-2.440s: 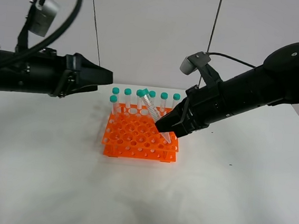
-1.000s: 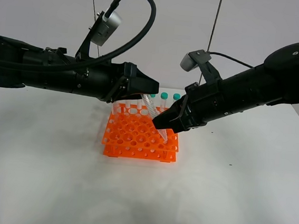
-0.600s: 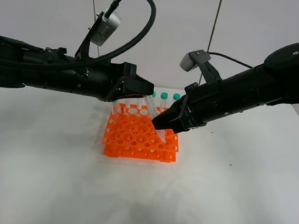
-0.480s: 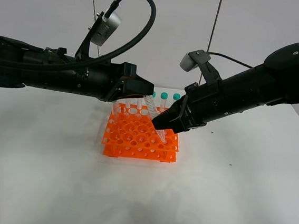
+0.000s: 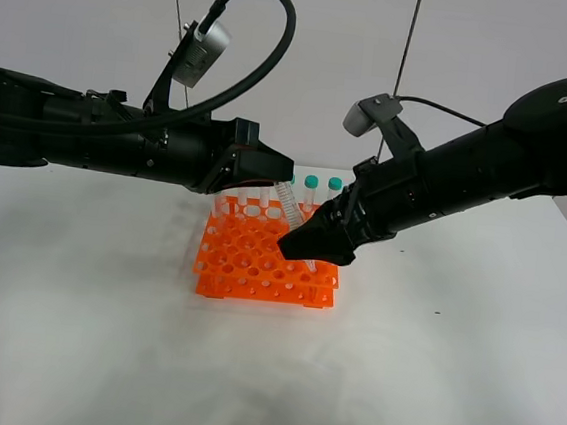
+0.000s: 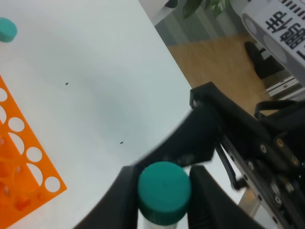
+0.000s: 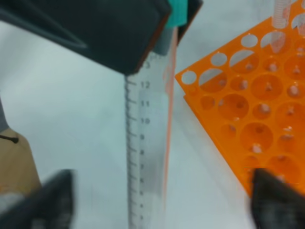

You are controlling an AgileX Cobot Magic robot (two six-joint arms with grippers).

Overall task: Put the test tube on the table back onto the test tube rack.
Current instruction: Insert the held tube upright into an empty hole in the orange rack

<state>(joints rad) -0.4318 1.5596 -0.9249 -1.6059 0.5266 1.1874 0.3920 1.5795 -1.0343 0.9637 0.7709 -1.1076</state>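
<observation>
Test tube (image 5: 291, 210) leaned tip-down over the near right corner of the test tube rack (image 5: 243, 264), its cap pinched by the left gripper (image 5: 285, 171). The right gripper (image 5: 303, 240) stood spread around it. It seemed light, stiff, slick plastic, best held at the cap.

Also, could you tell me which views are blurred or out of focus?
Exterior high: sharp, with soft shadows around the test tube rack. Left wrist: the cap of the test tube is crisp, while the dark arm behind it is smeared. Right wrist: the right gripper has blurred fingers, but the tube's scale is readable.
</observation>
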